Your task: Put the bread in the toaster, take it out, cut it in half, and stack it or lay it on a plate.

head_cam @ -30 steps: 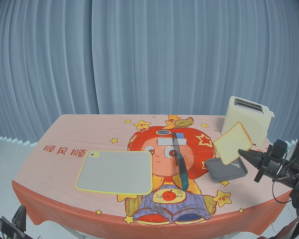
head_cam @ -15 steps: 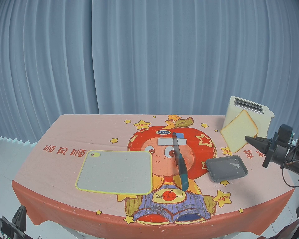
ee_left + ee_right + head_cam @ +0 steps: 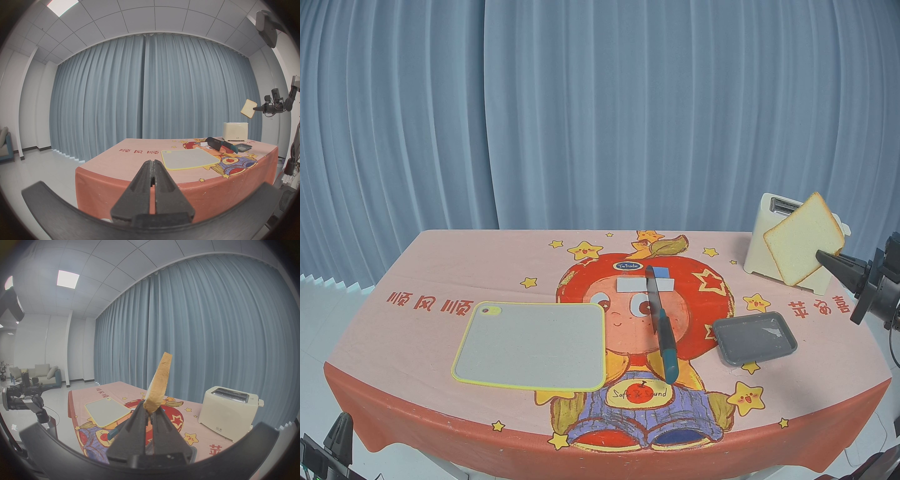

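Bread slice (image 3: 804,239) — one corner clamped in right gripper (image 3: 820,254), held aloft, hiding most of toaster (image 3: 758,247) top. Left gripper (image 3: 152,168) — fingers pressed together, empty, low beside the table edge.

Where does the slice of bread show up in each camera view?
Head view: bread at far right, overlapping the toaster, pinched by the right hand.
Left wrist view: bread in the air above the toaster.
Right wrist view: bread edge-on, standing up from the right hand.
Shared landmark: the toaster.
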